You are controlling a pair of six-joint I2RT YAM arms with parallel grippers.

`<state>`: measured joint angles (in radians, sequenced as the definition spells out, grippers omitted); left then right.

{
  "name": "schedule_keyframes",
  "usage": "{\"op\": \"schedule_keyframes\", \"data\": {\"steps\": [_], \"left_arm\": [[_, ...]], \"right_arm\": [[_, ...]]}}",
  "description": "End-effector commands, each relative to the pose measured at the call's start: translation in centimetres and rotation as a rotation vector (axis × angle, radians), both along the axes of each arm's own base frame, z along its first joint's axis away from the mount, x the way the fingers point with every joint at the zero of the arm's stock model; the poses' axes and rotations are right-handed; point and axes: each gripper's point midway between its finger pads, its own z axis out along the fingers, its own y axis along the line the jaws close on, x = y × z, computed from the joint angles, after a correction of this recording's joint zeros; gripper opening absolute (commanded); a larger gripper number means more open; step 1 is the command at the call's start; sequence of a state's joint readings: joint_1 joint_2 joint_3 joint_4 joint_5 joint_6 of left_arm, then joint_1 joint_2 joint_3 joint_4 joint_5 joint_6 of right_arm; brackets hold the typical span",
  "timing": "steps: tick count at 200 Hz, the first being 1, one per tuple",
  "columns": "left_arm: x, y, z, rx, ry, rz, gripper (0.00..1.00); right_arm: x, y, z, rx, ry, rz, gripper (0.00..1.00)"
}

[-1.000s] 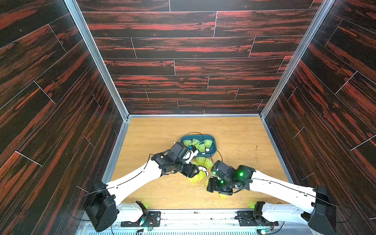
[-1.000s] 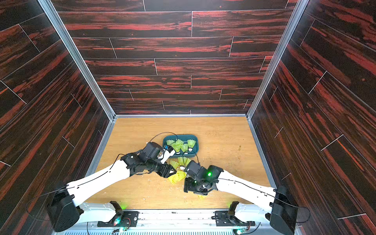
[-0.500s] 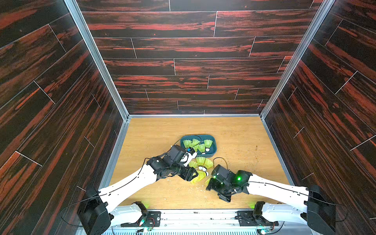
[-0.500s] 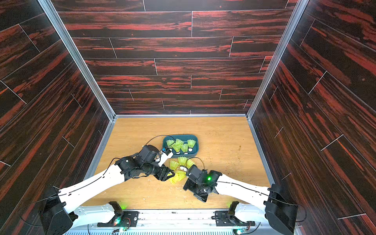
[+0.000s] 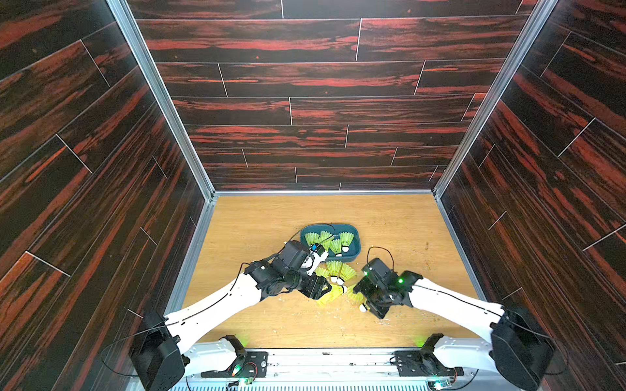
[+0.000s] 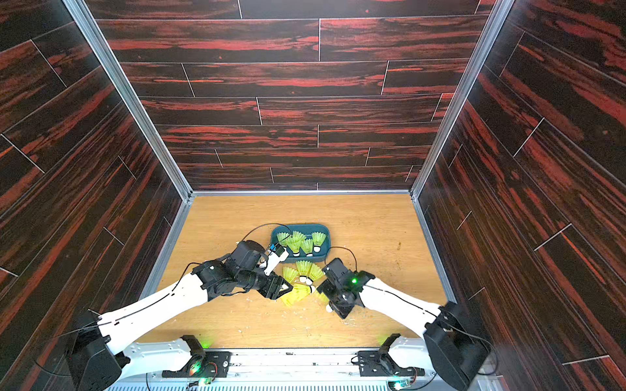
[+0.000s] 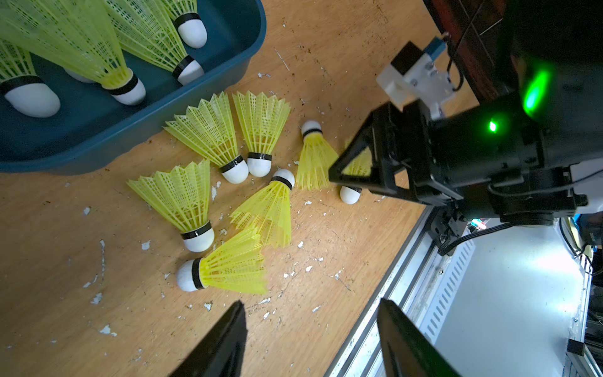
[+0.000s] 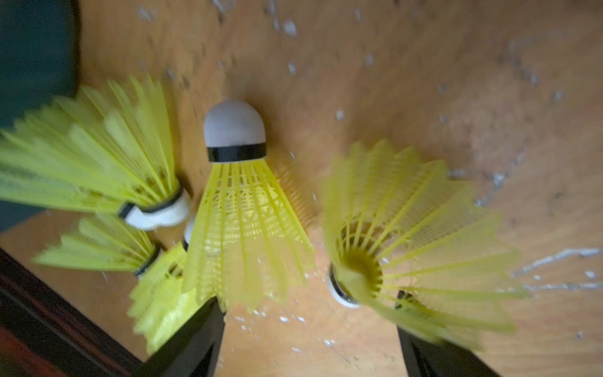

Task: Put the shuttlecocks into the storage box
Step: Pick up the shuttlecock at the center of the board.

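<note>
The right gripper (image 8: 308, 300) is lower than a second ago and the left gripper hovers roughly where it was, both spread. One shuttlecock (image 8: 408, 235) leans against the right gripper. Loose shuttlecocks (image 7: 195, 196) lie just past the left gripper on the table (image 7: 65, 277). Beyond them, the storage box (image 7: 146, 130) holds several.

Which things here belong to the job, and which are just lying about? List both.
Job:
- loose shuttlecocks beside the box
- boxed shuttlecocks
- storage box
- left gripper, open
- right gripper, open

Lying about:
- white flecks on the table
- wall panels
</note>
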<state>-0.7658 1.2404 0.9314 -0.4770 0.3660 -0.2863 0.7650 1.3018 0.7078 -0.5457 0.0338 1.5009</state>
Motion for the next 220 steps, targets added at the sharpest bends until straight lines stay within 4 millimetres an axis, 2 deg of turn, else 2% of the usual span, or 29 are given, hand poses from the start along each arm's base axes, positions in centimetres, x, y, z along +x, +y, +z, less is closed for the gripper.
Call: {"op": "schedule_keyframes", "data": {"steps": [1,40,73,95,112,145,166,204,220], "left_arm": [[0.5,-0.4,0.8,-0.013,-0.018,0.005,0.68],[0.5,-0.2,0.9,-0.013,-0.024,0.01,0.68],[0.3,-0.2,0.8,-0.018,-0.016,0.013,0.68],[0.0,-0.3,0.4,-0.034,0.002,0.012,0.67],[-0.2,-0.5,-0.1,-0.045,0.024,0.012,0.68],[-0.9,-1.1,-0.6,-0.088,0.071,-0.004,0.68],[-1.3,-1.3,-1.4,-0.11,0.115,0.004,0.68],[-1.7,-1.7,-2.4,-0.152,0.167,0.024,0.68],[-1.7,-1.9,-2.7,-0.161,0.184,0.027,0.68]], "right_arm": [[0.1,-0.9,-0.1,-0.048,0.011,0.004,0.84],[-0.6,-1.4,0.5,-0.076,0.017,0.064,0.84],[-2.4,-1.9,1.3,-0.115,0.046,0.151,0.84],[-4.2,-1.7,0.4,-0.129,0.091,0.185,0.83],[-4.7,-1.6,-0.7,-0.126,0.096,0.18,0.81],[-3.1,-1.4,-1.5,-0.145,0.046,0.128,0.7],[-2.3,-1.4,-1.9,-0.179,0.036,0.111,0.68],[-2.4,-1.6,-3.0,-0.207,0.062,0.095,0.55],[-2.3,-2.0,-3.1,-0.226,0.057,0.086,0.53]]}}
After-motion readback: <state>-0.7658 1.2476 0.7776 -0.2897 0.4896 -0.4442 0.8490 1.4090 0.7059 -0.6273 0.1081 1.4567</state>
